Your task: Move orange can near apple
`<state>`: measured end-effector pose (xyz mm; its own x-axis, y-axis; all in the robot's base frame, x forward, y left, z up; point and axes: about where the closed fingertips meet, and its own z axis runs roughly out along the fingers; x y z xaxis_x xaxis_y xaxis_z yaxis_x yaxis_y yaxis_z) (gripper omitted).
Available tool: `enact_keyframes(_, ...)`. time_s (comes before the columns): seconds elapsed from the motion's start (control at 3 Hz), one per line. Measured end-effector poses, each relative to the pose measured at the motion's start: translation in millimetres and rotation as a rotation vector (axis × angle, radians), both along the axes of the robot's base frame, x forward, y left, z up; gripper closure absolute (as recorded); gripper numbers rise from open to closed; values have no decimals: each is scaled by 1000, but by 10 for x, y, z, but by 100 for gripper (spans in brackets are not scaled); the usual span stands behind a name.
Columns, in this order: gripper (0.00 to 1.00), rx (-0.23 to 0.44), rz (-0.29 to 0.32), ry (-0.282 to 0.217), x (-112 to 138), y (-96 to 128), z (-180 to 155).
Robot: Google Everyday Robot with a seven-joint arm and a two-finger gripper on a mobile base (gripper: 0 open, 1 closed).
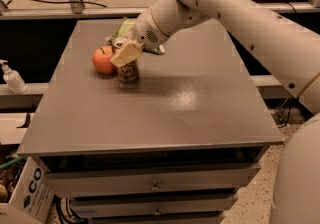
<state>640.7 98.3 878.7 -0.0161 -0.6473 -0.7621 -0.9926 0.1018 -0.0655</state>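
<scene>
Toward the far left of the grey table point(200, 118) you have the orange can point(128, 71) standing upright just to the right of the apple point(104, 60), the two so close that they look almost touching, though you cannot tell whether they actually meet. The gripper point(125, 54) sits over the upper half of the can and is opening to let go of it: a pale, flat finger point(127, 53) lies across the front of the can near its top, and the silver rim peeks out behind it on the left. The can's base looks level with the tabletop (whether it bears its full weight there is not clear from this angle). The apple rests on the table with its short dark stem pointing up, nearer the left edge than the can. Behind both, toward the back edge, a green snack bag point(123, 27) lies partly hidden by the wrist. Your white arm point(215, 3) reaches in from the upper right, slanting down and leftward across the back of the table to the can. Off the table on the left, a soap bottle point(12, 78) with a pump stands on a lower ledge. Below the tabletop you can see drawers point(155, 186) with small handles, and a cardboard box point(31, 193) at the lower left corner.
</scene>
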Motion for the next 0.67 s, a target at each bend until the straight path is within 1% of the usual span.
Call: enact_keyframes(0.67, 12, 0, 0, 0, 0, 0, 59)
